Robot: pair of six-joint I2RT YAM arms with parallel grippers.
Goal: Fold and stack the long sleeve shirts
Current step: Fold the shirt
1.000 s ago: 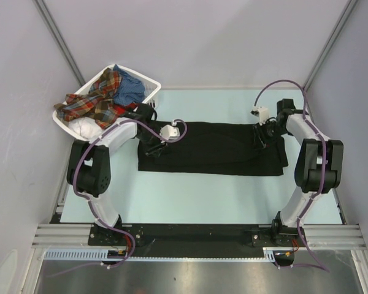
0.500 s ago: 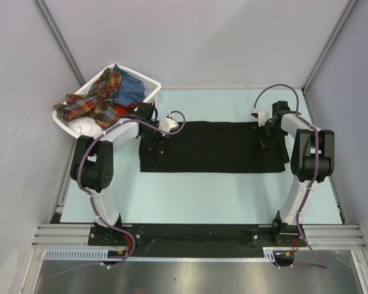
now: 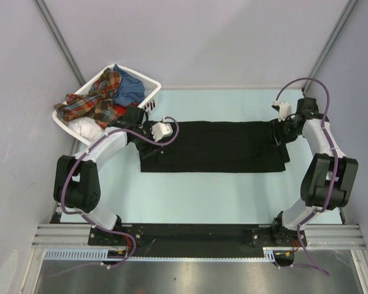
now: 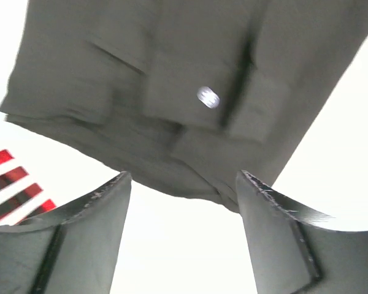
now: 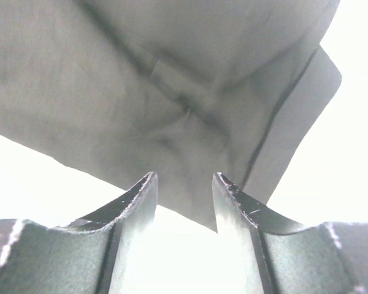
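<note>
A large black long sleeve shirt (image 3: 214, 147) lies flat on the table as a long folded band. My left gripper (image 3: 151, 137) hovers over its left end. In the left wrist view it (image 4: 184, 177) is open, nothing between its fingers, with the shirt's edge (image 4: 172, 92) just ahead. My right gripper (image 3: 281, 131) hovers at the right end. In the right wrist view it (image 5: 184, 176) is open a moderate gap above the cloth (image 5: 141, 79), gripping nothing. More shirts fill the basket: red-orange plaid (image 3: 92, 103), blue (image 3: 130, 89) and white (image 3: 86, 128).
The white slatted basket (image 3: 152, 83) stands at the back left, close behind my left arm. The pale table (image 3: 202, 202) shows bare in front of the black shirt. Grey walls with metal posts close in the sides and back.
Both grippers have opened and let go of the black shirt. The right gripper has drawn out to the right, the left gripper back to the left. The shirt lies still.
</note>
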